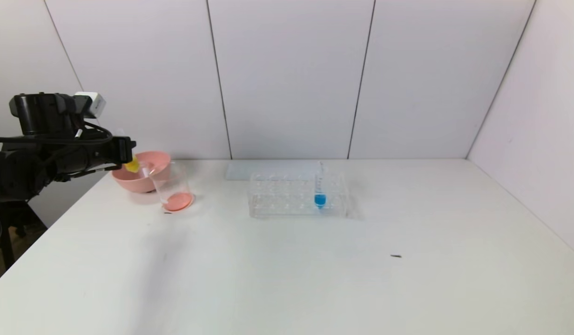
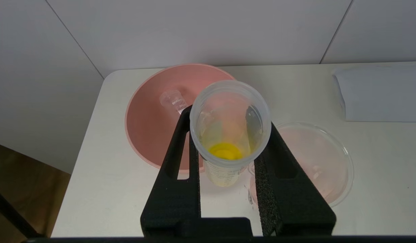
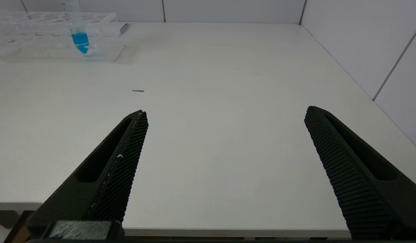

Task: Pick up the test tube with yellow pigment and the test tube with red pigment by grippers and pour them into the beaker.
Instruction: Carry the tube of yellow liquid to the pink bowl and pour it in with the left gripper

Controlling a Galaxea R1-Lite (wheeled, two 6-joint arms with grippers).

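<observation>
My left gripper [image 1: 126,150] is shut on the test tube with yellow pigment [image 1: 132,164] at the table's far left. In the left wrist view I look into the tube's open mouth [image 2: 229,101], with yellow liquid [image 2: 226,150] in its tip and black fingers [image 2: 181,162] on both sides. The beaker [image 1: 173,188] stands just right of the tube and holds a thin pink-red layer. The tube hangs over the gap between the beaker [image 2: 317,158] and the pink bowl. A clear tube [image 2: 172,101] lies in that bowl; I cannot tell whether it is the test tube with red pigment. My right gripper [image 3: 226,111] stands open over the table's near edge.
The pink bowl [image 1: 156,160] sits behind the beaker at the far left corner. A clear tube rack [image 1: 277,197] with a blue-tipped tube [image 1: 320,188] stands mid-table, a flat pale sheet [image 1: 268,168] behind it. White walls close the back and right sides.
</observation>
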